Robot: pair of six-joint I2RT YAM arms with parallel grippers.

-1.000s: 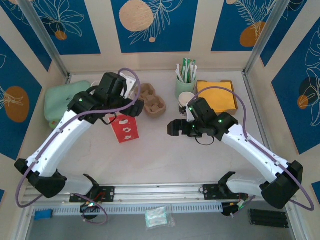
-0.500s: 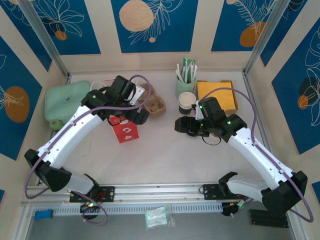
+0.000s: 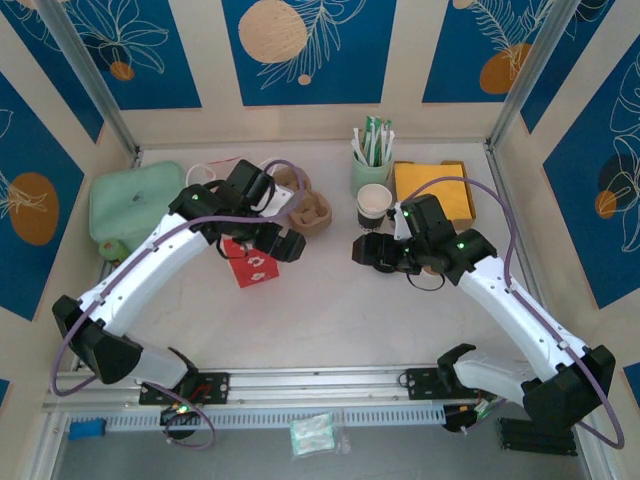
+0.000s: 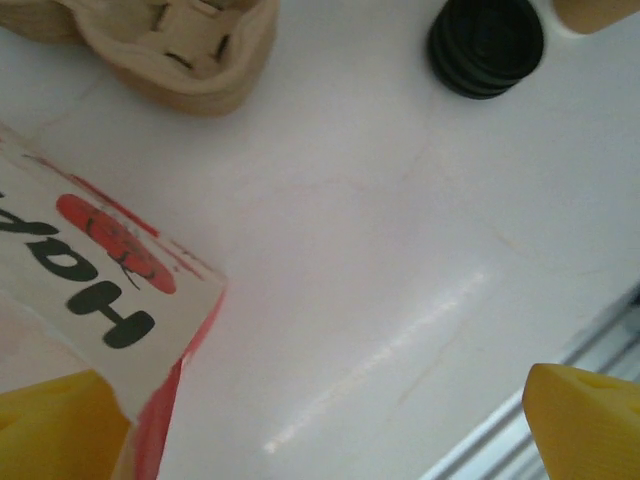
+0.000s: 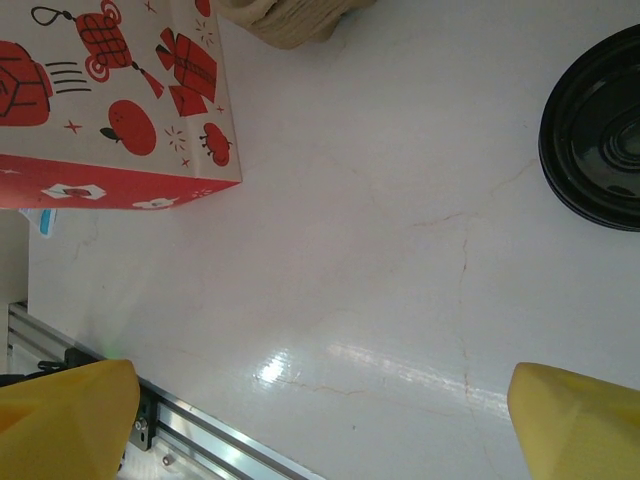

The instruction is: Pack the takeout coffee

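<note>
- Left end effector (image 4: pixel 320 425) wide apart, empty, beside red-and-white bag (image 4: pixel 95 290), left of desk (image 3: pixel 330 310) centre.
- Right end effector (image 5: pixel 325 420) wide apart, empty, near black lid (image 5: pixel 600 130).

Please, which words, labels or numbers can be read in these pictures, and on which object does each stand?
"HO": big black letters on the red-and-white bag, left wrist view, turned and cut by the picture edge; further letters uncertain.
Too small to read: print on the green packets in the cup, top view.
No words: the bag's side in the right wrist view bears red drawings.
</note>
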